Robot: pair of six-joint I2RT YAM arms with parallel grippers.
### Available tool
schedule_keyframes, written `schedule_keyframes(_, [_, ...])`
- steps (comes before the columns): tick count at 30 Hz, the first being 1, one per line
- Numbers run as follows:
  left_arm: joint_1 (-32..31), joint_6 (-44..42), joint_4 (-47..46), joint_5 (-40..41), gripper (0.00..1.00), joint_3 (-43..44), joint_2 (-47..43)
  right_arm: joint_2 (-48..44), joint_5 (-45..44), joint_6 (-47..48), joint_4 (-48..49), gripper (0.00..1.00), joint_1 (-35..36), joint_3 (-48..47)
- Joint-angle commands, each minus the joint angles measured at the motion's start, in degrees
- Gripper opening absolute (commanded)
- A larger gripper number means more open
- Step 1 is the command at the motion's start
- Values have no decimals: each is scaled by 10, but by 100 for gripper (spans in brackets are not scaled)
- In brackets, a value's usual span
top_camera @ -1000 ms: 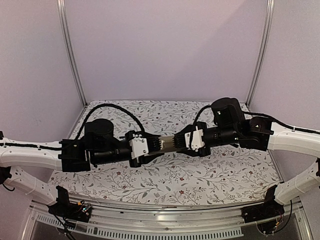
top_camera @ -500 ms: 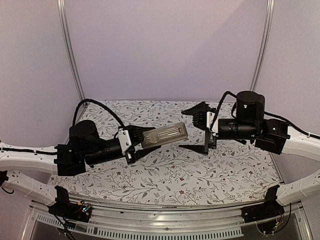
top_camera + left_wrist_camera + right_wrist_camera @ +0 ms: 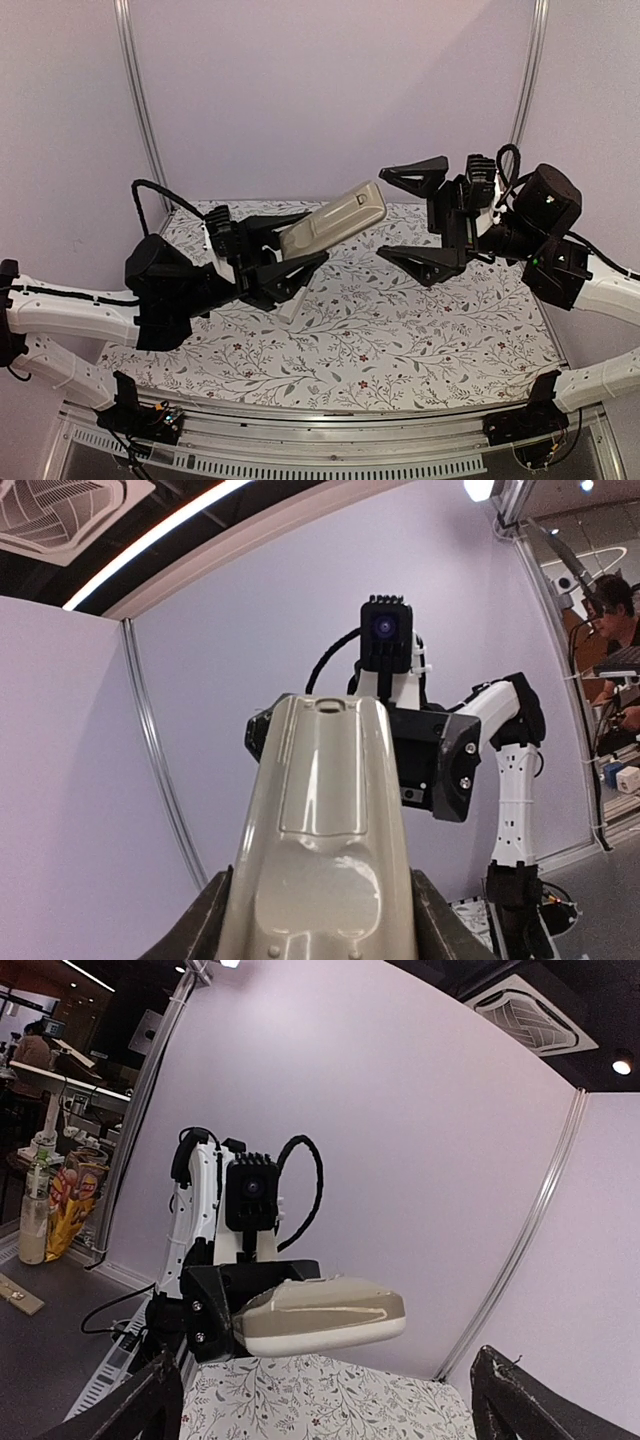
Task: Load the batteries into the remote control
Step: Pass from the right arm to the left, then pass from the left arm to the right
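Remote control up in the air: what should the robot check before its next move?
1. Is the remote held firmly by the left gripper? Ok.
2. Is the right gripper open and empty? Ok.
3. Is the right gripper clear of the remote? Ok, the right wrist view shows a gap.
4. Is the back cover off? Not ok, it looks shut.
5. Are the batteries in sight? Not ok, no view shows any.
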State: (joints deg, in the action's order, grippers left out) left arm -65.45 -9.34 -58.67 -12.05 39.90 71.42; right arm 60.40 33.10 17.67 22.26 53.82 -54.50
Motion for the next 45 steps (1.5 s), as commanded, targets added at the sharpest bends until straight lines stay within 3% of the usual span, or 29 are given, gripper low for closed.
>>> schedule_keyframes(1, [5,39,-63,-40,0,17,16,45,56,-66,39,99,-3,-42])
schedule_keyframes(6, [5,39,-67,-39,0,20,24,79,94,-99,79,92,2,-47])
schedule_keyframes(12, [5,35,-66,-38,0,19,28,101,104,-88,84,71,16,-54])
schedule_keyframes(19, [5,38,-73,-43,0,22,35,120,112,-92,110,74,33,-57])
schedule_keyframes(27, [4,44,-76,-50,0,24,43,137,117,-98,160,69,44,-53])
schedule_keyframes(34, [4,43,-78,-45,0,21,44,139,115,-97,165,37,45,-53])
schedule_keyframes(39, [3,41,-68,-44,0,23,47,139,113,-94,156,23,45,-53])
schedule_keyframes(40, [3,41,-58,-40,2,26,48,138,112,-92,151,20,45,-54])
schedule_keyframes(41, [3,40,-50,-35,17,26,47,137,107,-90,143,18,45,-55])
schedule_keyframes(43, [3,35,-38,-23,61,18,39,128,89,-74,105,15,45,-56])
schedule_keyframes(45, [3,20,-20,-3,83,3,16,115,68,-45,44,12,45,-60])
